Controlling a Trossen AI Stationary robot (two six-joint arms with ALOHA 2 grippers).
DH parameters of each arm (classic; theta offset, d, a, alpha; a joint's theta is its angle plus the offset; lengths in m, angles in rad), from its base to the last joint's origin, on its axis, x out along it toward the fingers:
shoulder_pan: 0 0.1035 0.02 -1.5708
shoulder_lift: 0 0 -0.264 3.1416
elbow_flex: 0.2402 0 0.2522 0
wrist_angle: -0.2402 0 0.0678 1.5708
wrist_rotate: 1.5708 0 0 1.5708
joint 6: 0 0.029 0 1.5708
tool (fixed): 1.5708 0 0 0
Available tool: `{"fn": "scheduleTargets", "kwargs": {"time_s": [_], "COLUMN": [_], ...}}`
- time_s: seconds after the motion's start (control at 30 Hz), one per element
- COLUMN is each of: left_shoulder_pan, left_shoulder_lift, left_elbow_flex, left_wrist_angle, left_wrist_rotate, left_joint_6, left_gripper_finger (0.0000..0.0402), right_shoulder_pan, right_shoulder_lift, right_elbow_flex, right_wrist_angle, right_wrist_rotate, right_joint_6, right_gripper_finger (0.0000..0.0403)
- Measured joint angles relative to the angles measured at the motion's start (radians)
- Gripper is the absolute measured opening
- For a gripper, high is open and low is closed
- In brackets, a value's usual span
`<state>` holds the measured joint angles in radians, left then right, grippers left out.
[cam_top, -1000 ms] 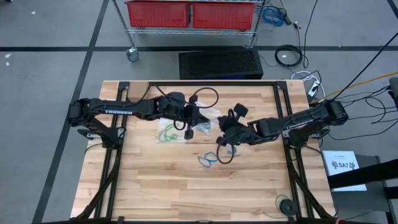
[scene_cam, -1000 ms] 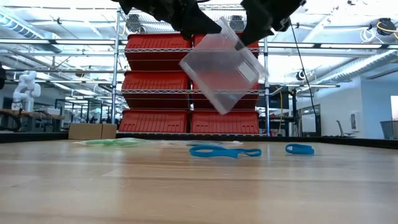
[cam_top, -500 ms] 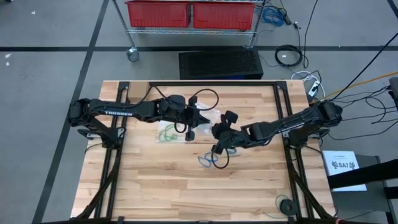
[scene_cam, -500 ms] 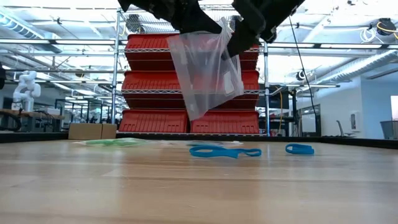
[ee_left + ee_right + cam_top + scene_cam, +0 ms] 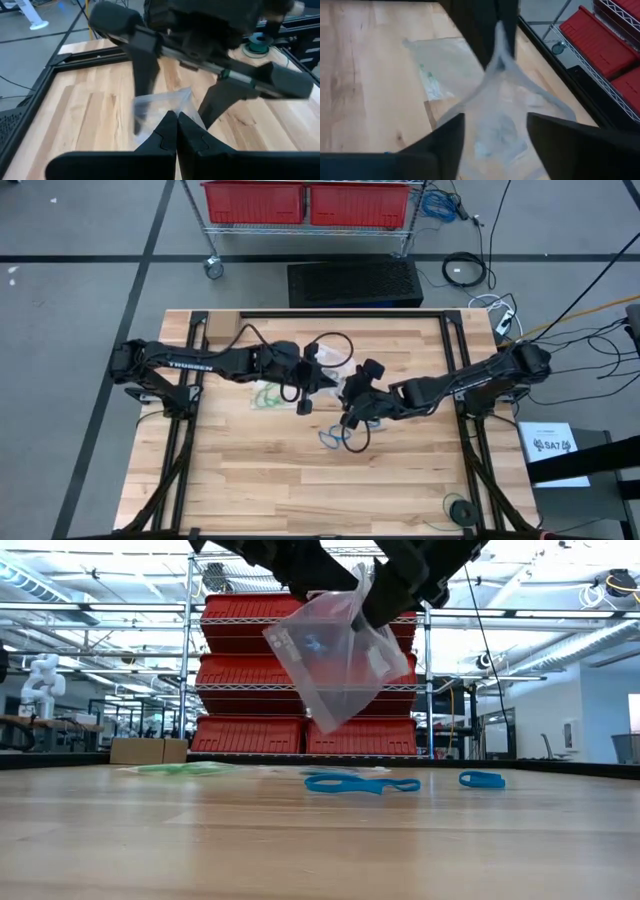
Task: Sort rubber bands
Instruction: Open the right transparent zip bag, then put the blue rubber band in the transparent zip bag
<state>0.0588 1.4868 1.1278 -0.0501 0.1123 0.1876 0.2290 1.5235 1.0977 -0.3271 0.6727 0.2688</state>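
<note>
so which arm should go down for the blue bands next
Right. Its hand looks open, beside the clear bag, and sits nearer the blue bands on the table. The left hand is shut on the bag, holding it up.

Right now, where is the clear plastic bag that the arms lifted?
In the low view, the clear plastic bag hangs in the air above the blue rubber bands, between the left pincer and the right arm.
</note>
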Motion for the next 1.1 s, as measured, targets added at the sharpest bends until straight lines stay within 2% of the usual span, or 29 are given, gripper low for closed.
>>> {"fn": "scheduleTargets", "kwargs": {"time_s": [0.13, 0.23, 0.43, 0.63, 0.77, 0.9, 0.97, 1.1], "left_shoulder_pan": [-0.012, -0.017, -0.019, -0.016, -0.013, -0.014, -0.014, -0.014], "left_shoulder_lift": [0.000, 0.000, 0.000, 0.000, 0.000, -0.001, -0.001, -0.001], "left_elbow_flex": [0.000, -0.009, -0.057, -0.086, -0.100, -0.103, -0.103, -0.103], "left_wrist_angle": [-0.013, -0.009, 0.019, 0.030, 0.034, 0.032, 0.035, 0.035], "left_wrist_rotate": [0.000, 0.001, 0.001, -0.013, -0.015, -0.016, -0.016, -0.016], "left_joint_6": [-0.003, -0.004, -0.026, -0.026, -0.026, -0.026, -0.026, -0.025], "left_gripper_finger": [0.0000, 0.0000, 0.0000, 0.0000, 0.0000, 0.0000, 0.0000, 0.0000], "right_shoulder_pan": [0.020, 0.028, 0.028, 0.057, 0.088, 0.132, 0.157, 0.188], "right_shoulder_lift": [-0.062, -0.109, -0.159, -0.206, -0.252, -0.240, -0.228, -0.195], "right_elbow_flex": [0.000, 0.000, 0.000, 0.000, 0.001, -0.033, -0.108, -0.298], "right_wrist_angle": [-0.045, -0.071, -0.114, -0.199, -0.335, -0.480, -0.442, -0.223], "right_wrist_rotate": [-0.003, -0.049, -0.207, -0.231, -0.226, -0.226, -0.234, -0.262], "right_joint_6": [0.001, 0.008, 0.008, 0.014, 0.104, 0.263, 0.321, 0.400], "right_gripper_finger": [0.0248, 0.0248, 0.0239, 0.0243, 0.0248, 0.0249, 0.0249, 0.0249]}}
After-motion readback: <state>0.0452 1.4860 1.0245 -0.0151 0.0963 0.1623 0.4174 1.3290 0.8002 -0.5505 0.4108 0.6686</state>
